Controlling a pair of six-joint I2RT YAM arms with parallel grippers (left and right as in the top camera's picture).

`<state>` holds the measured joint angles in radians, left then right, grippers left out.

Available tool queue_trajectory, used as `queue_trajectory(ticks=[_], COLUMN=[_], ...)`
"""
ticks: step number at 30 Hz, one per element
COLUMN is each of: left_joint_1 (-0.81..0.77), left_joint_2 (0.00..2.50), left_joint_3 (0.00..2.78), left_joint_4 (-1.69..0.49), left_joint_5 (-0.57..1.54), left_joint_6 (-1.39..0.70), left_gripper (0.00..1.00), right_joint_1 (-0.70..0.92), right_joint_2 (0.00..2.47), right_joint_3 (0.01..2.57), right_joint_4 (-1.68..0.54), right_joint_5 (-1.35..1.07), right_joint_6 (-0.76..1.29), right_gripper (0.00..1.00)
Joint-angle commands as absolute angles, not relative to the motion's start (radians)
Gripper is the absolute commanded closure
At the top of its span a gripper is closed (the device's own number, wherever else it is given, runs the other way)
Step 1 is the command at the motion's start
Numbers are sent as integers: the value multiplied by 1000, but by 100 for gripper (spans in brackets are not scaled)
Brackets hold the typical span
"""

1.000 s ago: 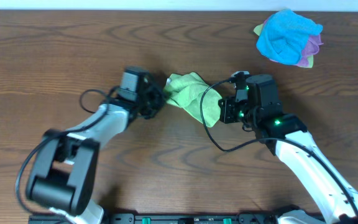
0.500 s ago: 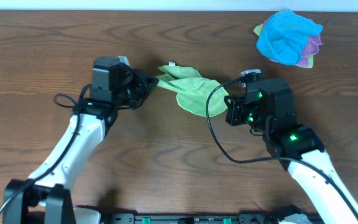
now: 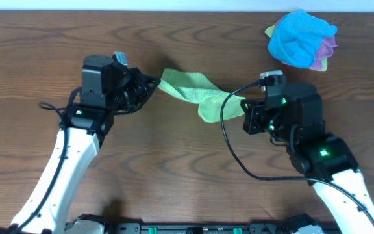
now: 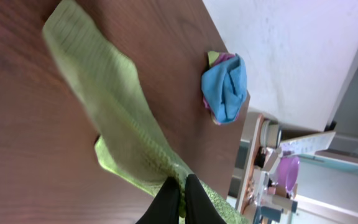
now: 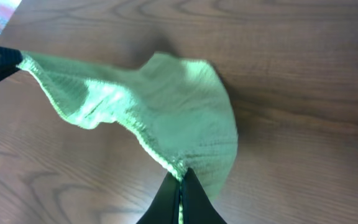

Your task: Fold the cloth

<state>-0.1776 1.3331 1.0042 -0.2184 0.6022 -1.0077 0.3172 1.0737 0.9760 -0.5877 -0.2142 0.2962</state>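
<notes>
Two ends of a light lime-green terry cloth [image 3: 193, 94] are pinched in shut jaws.
One is clamped by the left gripper [image 3: 152, 83], the other by the right gripper [image 3: 241, 106], the cloth slung between them over the brown wooden table [image 3: 174, 169]; farther back, a bright blue cloth [image 3: 299, 36] is heaped on a purple cloth [image 3: 330, 45].

The cloth [image 3: 193, 95] spans from left gripper [image 3: 154, 82] to right gripper [image 3: 241, 104], with a cloth bundle [image 3: 300, 39] far behind right.

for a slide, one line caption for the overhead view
Left gripper and right gripper hold opposite ends of the light lime-green terry cloth stretched over the wooden table.
</notes>
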Motion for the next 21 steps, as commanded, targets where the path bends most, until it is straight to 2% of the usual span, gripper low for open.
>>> queue_trajectory(ticks=[1,13,21], left_joint_1=[-174,-174,-177], left_joint_2=[1281,1127,1009], left_joint_3=[1054,1060,1060], left_joint_4=[-264,-604,-762], left_joint_5=[591,508,509], left_joint_6=[-942,-849,-867], left_gripper=[94,94,94], right_joint_1=[310,321,323], right_joint_2=[1058,960,823], right_joint_3=[1044,1108,1126], right_joint_4=[-634,-937,-1106], right_joint_5=[-210,-240,-268], right_joint_6=[266,269,326], right_gripper=[99,99,98])
